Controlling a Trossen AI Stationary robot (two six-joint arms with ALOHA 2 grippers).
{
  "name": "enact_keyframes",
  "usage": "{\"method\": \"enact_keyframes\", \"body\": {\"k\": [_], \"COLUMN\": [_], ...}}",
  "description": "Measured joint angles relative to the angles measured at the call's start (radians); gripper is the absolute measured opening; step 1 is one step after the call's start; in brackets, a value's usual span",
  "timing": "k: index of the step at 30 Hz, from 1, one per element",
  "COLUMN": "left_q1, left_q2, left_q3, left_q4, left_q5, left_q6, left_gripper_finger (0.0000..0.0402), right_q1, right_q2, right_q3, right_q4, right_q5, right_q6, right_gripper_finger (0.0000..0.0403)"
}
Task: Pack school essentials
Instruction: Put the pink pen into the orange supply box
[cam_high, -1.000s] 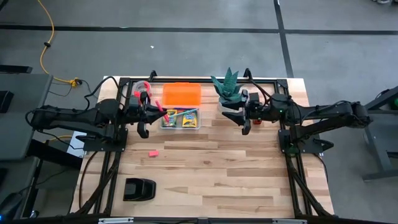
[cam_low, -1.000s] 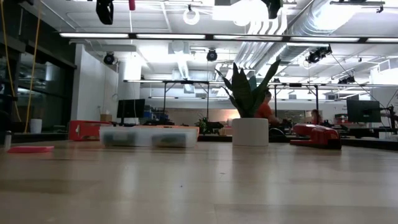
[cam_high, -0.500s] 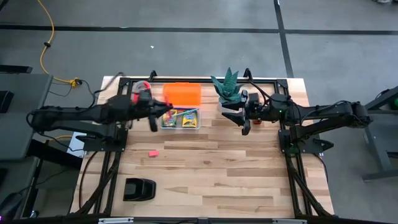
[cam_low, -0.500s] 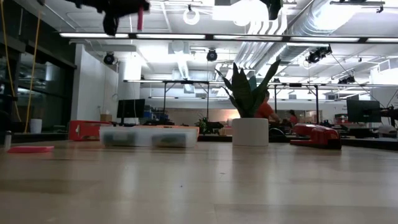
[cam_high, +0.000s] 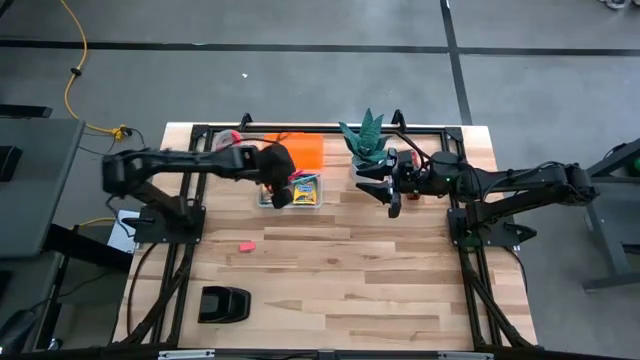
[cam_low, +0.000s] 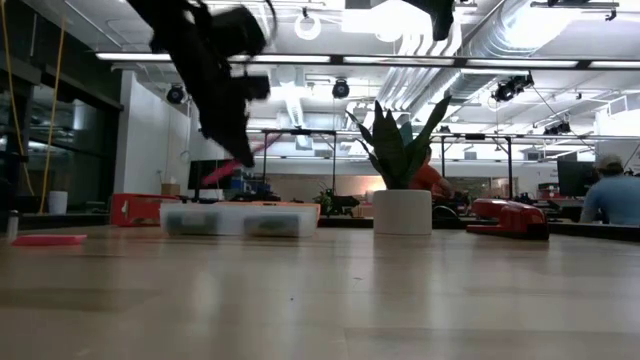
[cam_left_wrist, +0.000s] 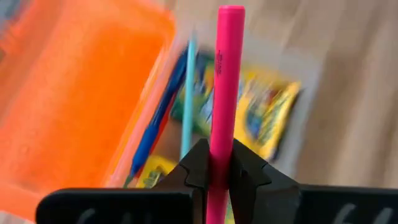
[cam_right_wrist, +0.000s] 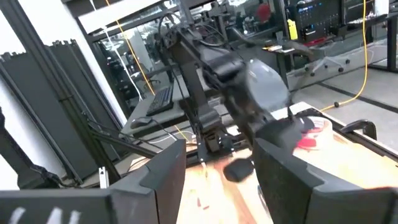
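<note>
Above the clear box, left end effector clamps a plain pink marker.

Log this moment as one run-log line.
left gripper: shut on pink marker, above clear box | right gripper: open, waiting beside plant | eraser: on table

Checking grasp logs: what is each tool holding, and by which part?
Left tool grips the pink marker on its lower shaft, above the clear box. Right tool: open, holding nothing.
</note>
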Motion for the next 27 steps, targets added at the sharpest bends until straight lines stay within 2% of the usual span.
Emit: {"method": "enact_keyframes", "body": {"k": [7,10,18,22,27], "left_q1": [0.011,0.010,0.011,0.011,0.012], "left_q2": [0.188,0.228,0.283,0.283,0.281], "left_q3": [0.077,0.101,0.107,0.106,0.106], "left_q4": [-0.033,-0.013,-0.009,-0.012,-0.012], "left_q5": [0.001,0.029,0.009,0.005,-0.009], "left_q6": [0.112,0.141,0.164,0.172,0.153], "left_gripper_finger": [0.0019,0.0019,0.0022,0.0041,0.0086], "right_q1": [0.000,0.000,0.000,0.000,0.000], "right_q2": [0.000,0.000,0.000,0.000,0.000], "right_q3": [0.000,0.000,0.000,0.000,0.000], "right_q4": [-0.003,-0.004,-0.003,-0.003,-0.003], "right_q5": [0.000,0.000,0.000,0.000,0.000], "right_q6": [0.000,0.000,0.000,0.000,0.000], "right_gripper_finger": [0.0179,0.0179,0.0179,0.0179,0.0179]}}
